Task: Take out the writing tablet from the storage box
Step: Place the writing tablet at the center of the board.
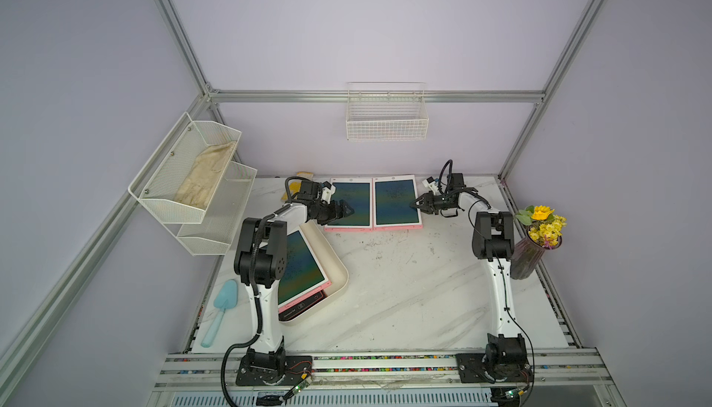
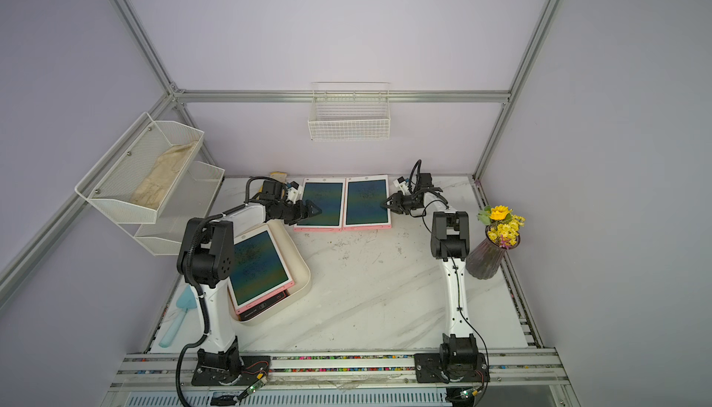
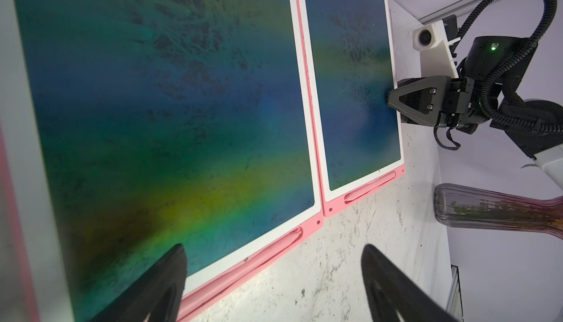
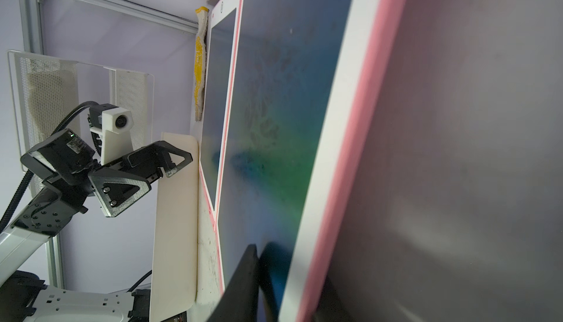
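Left jaws: spread wide, nothing between them. They hang just over the lower left corner of the left-hand tablet [image 1: 350, 203], at centre frame in both top views. In the left wrist view one sits over the screen, the other over bare tabletop [image 1: 404, 289].

Right jaws: narrowly parted, set across the right long edge of the right-hand tablet [image 1: 397, 201], one over the screen, the other outside the pink rim. Cannot tell whether they pinch the edge or merely straddle it.

The two loose tablets lie flat side by side at upper centre, long edges together. Both have white faces, pink rims and dark blue-green screens.

Storage box [image 1: 340, 270]: a cream tub left of centre, turned at an angle and partly hidden by the left arm [image 1: 266, 258]. Its far corner is just beside the left-hand tablet. Inside, screen up, lies a pink-rimmed writing tablet [image 1: 304, 266], resting on a dark red tablet [image 1: 310, 304] whose end shows beneath it.

Right edge of frame: purple vase [image 1: 526, 260] with yellow flowers [image 1: 543, 222], beside the right arm [image 1: 497, 239].
Lower left: pale blue scoop [image 1: 221, 307] on the tabletop.
Left wall: white mesh shelf [image 1: 215, 231], cloth [image 1: 206, 176] in its upper tier.
Back wall: wire basket [image 1: 387, 126].
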`<state>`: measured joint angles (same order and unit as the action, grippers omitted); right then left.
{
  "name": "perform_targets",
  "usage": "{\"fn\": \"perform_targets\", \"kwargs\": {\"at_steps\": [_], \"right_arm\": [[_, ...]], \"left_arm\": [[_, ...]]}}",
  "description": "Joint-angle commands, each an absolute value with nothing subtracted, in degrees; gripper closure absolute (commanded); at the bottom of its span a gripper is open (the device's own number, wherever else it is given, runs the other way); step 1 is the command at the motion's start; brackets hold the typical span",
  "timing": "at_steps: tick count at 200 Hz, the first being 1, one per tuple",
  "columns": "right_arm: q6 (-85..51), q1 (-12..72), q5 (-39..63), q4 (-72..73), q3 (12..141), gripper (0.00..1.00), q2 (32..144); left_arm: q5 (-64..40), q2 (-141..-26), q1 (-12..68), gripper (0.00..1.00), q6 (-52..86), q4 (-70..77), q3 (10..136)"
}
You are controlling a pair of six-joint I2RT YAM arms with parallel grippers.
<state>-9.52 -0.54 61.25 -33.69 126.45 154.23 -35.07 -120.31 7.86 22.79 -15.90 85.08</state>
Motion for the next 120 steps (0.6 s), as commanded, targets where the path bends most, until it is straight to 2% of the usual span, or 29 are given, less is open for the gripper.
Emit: {"fn": "perform_targets", "kwargs": {"at_steps": [1, 69, 84, 120], "right_arm": [[-5.75, -0.77, 53.13, -34.16, 122.85, 0.73, 156.94], [-4.53, -0.88, 49.07, -33.75, 118.94, 0.76, 155.39], [-4.4, -0.88, 48.82, -33.65, 118.47, 0.71, 155.13], [-4.25, -1.06, 47.01, -33.64, 117.93, 0.7, 154.43]], "left_arm": [[-35.75, -120.51, 7.38, 0.12, 22.24, -14.44, 90.77], [-35.97, -120.13, 7.38, 0.12, 22.41, -14.44, 90.55], [-36.11, -119.98, 7.38, 0.12, 22.42, -14.43, 90.35], [-35.97, -119.64, 7.39, 0.13, 22.41, -14.46, 90.09]]}}
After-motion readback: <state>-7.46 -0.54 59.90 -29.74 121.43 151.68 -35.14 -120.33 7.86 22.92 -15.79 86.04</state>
